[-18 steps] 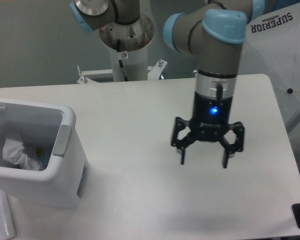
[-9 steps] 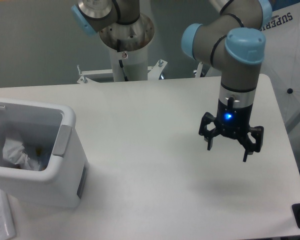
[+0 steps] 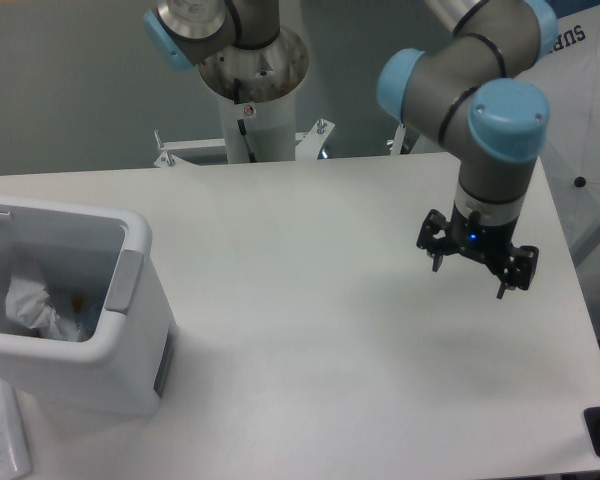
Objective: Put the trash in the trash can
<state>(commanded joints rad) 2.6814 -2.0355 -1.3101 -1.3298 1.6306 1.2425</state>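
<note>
Inside boxy white trash can (image 3: 140, 300), crumpled translucent wrapper (image 3: 30, 305), pincer (image 3: 468, 280) spread

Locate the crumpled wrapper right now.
The wrapper lies inside the trash can at the table's left edge, far from the open gripper on the right.

grey arm (image 3: 485, 45) with light-blue joint caps, black claw (image 3: 469, 279), blue light glowing on its wrist.

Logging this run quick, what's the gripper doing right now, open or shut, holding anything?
Gripper: open, empty, hanging above the table on its far right side.
</note>
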